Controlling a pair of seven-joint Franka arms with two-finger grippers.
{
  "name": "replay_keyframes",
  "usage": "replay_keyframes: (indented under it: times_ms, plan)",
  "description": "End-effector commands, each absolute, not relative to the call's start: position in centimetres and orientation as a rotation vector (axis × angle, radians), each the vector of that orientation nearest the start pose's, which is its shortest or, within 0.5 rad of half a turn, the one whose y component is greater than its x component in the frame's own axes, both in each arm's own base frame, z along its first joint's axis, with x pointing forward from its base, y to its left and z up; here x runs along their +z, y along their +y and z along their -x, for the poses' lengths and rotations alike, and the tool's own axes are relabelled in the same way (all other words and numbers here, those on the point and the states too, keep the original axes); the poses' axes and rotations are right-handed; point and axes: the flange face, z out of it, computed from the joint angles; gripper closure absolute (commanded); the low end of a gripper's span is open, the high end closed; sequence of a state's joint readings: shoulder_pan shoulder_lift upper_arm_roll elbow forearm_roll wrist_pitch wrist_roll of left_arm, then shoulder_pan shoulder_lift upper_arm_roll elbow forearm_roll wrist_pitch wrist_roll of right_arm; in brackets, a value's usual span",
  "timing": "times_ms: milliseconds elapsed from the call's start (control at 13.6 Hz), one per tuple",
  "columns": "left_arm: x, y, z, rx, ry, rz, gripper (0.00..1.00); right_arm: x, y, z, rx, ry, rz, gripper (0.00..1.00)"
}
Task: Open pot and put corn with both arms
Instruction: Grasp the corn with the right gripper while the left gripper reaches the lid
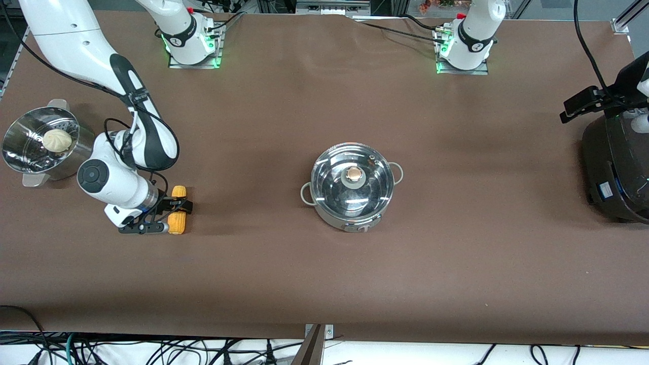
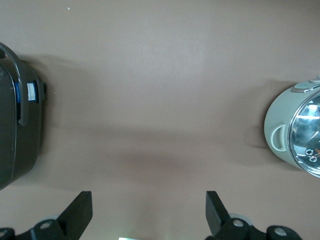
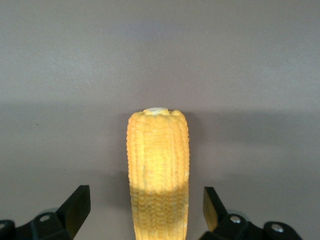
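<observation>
The steel pot [image 1: 332, 210] stands at the middle of the table with its glass lid [image 1: 334, 190] on, tan knob [image 1: 353, 175] up. It also shows in the left wrist view [image 2: 295, 132]. The yellow corn [image 1: 178, 223] lies on the table toward the right arm's end. My right gripper [image 1: 170, 217] is low at the corn, open, one finger on each side of the cob [image 3: 157, 150] with a gap on both sides. My left gripper [image 1: 578, 107] hangs in the air beside the black cooker, open and empty [image 2: 149, 212].
A large black cooker [image 1: 618, 167] stands at the left arm's end of the table, also in the left wrist view [image 2: 17, 130]. A steel steamer basket [image 1: 20, 152] with a white bun [image 1: 57, 140] stands beside the right arm.
</observation>
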State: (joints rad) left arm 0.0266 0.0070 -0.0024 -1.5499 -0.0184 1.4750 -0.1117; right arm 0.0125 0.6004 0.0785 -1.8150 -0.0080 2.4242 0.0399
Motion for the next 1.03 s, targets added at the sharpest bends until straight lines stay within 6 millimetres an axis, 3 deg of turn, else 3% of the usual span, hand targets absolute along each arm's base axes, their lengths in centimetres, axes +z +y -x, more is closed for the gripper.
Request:
replay_keyframes:
  times_ms: [0, 147, 294, 368, 515, 588, 662, 735, 882, 956]
  plan:
    - [61.1, 0.8, -55.1, 0.142, -0.178, 3.153, 0.0, 20.6, 5.7, -64.8, -0.033, -0.059, 3.091, 0.0]
    - [57.7, 0.6, -56.0, 0.254, -0.169, 3.141, 0.0, 20.4, 5.7, -64.8, -0.031, -0.059, 3.09, 0.0]
    - [57.6, 0.0, -56.1, 0.259, -0.15, 3.151, 0.0, 19.6, 5.6, -64.8, -0.038, -0.06, 3.089, 0.0]
    - [57.4, -1.0, -56.3, 0.265, -0.15, 3.156, 0.01, 19.6, 5.6, -64.8, -0.041, -0.06, 3.089, 0.01]
    - [55.6, -5.6, -57.0, 0.321, -0.22, 3.17, 0.02, 19.1, 5.6, -64.7, -0.029, -0.06, 3.089, 0.06]
    - [54.7, -8.7, -57.4, 0.327, -0.284, 3.171, 0.01, 19.0, 5.5, -64.7, -0.029, -0.057, 3.089, 0.23]
    - [54.3, -11.1, -57.9, 0.289, -0.317, 3.18, 0.01, 19.0, 5.6, -64.7, -0.024, -0.063, 3.088, 0.49]
    - [53.5, -13.4, -58.2, 0.282, -0.302, 3.193, 0.01, 19.0, 5.6, -64.6, -0.017, -0.067, 3.089, 0.67]
    - [51.1, -18.2, -58.9, 0.35, -0.271, 3.253, 0.01, 19.1, 5.6, -64.6, -0.017, -0.07, 3.09, 0.88]
    - [50.0, -21.1, -59.3, 0.342, -0.32, 3.262, 0.01, 19.1, 5.6, -64.6, -0.017, -0.072, 3.09, 0.89]
